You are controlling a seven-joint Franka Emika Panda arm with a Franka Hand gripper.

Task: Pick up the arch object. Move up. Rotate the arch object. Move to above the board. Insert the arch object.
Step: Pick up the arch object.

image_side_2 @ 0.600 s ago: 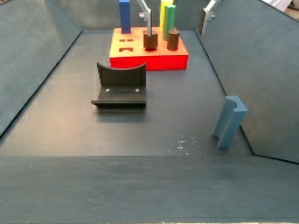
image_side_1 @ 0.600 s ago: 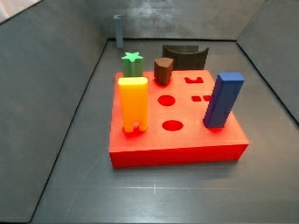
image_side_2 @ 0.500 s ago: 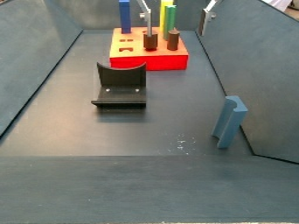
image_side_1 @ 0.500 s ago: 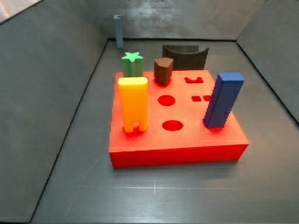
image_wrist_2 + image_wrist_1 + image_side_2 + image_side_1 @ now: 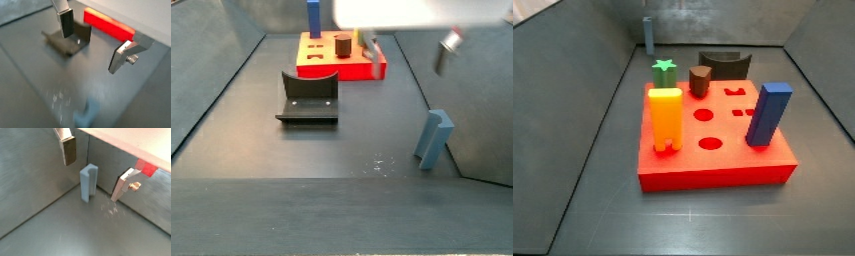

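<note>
Grey floor with walls close by. The gripper (image 5: 93, 175) hangs spread apart, empty, over the blue upright piece (image 5: 89, 183); the board (image 5: 341, 65) is far.

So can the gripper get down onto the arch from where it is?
Probably yes. The gripper hangs open and empty above the floor, and the arch lies alone with nothing on it, clear of the board.

Claw (image 5: 93, 170) above floor, near fixture (image 5: 309, 98).

Empty hand (image 5: 93, 172) above blue post (image 5: 88, 182).
</note>
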